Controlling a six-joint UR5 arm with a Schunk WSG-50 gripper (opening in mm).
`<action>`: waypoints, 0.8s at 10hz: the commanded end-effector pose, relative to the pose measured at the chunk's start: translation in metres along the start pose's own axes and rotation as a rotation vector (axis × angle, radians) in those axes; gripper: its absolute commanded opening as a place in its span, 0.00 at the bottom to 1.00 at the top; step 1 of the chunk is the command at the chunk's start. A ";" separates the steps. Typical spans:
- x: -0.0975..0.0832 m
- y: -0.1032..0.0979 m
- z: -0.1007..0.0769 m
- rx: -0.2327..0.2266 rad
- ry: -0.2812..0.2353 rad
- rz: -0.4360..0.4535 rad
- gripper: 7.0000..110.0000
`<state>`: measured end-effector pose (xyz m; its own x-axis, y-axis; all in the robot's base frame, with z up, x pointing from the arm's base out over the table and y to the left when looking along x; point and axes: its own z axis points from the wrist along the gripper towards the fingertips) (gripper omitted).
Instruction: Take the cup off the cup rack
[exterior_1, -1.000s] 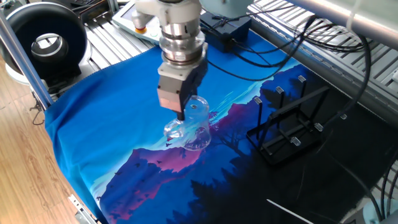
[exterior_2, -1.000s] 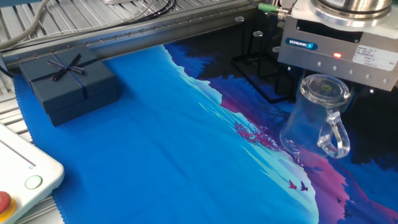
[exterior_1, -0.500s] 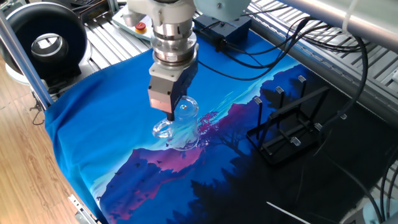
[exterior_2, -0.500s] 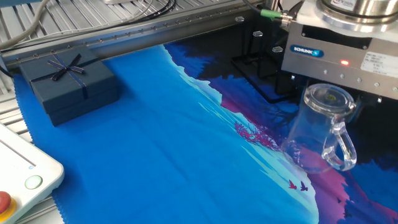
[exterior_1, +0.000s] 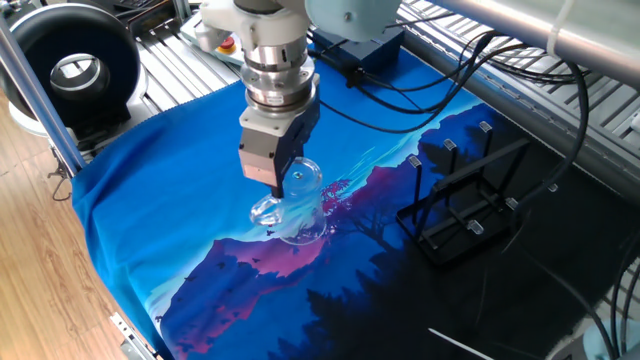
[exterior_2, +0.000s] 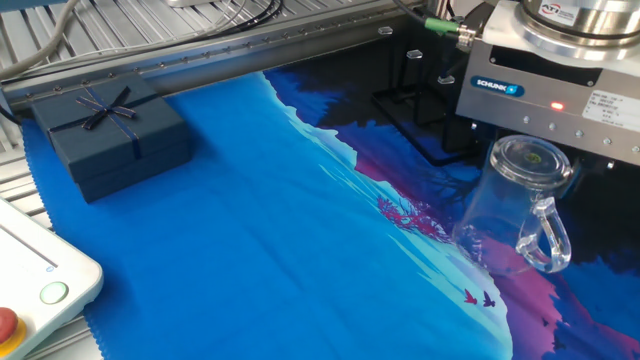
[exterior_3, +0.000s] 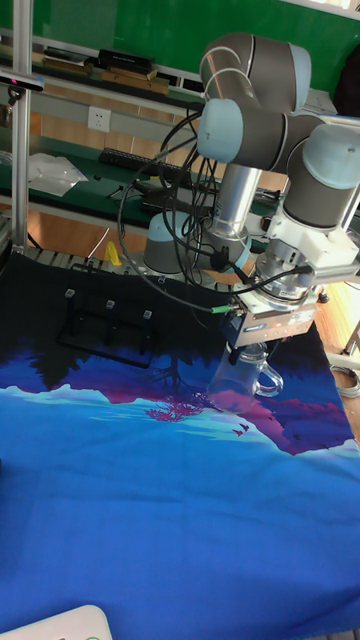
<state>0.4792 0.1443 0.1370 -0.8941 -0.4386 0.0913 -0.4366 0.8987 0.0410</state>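
The cup is a clear glass mug, tilted, with its base up and its open rim low and its loop handle pointing to the table's near-left edge. My gripper comes straight down onto its base end and is shut on it. From the other side the cup hangs under the gripper, handle to the right. The tall view shows the cup below the gripper. The black cup rack stands apart to the right with bare pegs; it is the same cup rack in the other views.
A dark blue gift box lies at the far left of the cloth. A white button box sits at the near corner. Black cables run across the back, and a round black device stands off the table's left.
The gripper has carried the cup left, away from the rack; over the last half second it has hardly moved.
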 end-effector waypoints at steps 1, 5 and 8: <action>0.008 -0.001 -0.001 0.006 0.033 0.004 0.36; 0.004 -0.004 -0.001 0.018 0.015 -0.002 0.36; -0.016 -0.008 -0.001 0.020 -0.017 -0.013 0.36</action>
<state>0.4835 0.1388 0.1363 -0.8901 -0.4458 0.0953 -0.4465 0.8947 0.0151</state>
